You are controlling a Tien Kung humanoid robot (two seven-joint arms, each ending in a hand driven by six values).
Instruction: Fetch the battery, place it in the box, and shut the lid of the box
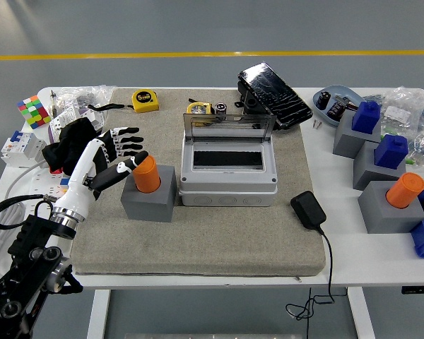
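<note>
Battery first: I see the orange cylinder standing upright in a grey block holder on the grey mat, just left of the box. My left hand reaches in from the lower left and sits against the battery's upper left side; the thumb touches the orange cylinder while the other fingers are spread out behind it, so I read the hand as relaxed, not yet closed around anything. The box is light grey, with its transparent lid tilted up at the back and the dark inside showing. I cannot see my right arm anywhere. A yellow tape measure lies at the mat's far edge, and a black adapter with its cable rests right of the box. A second orange cylinder stands in another grey block on the white table, well apart to the right.
</note>
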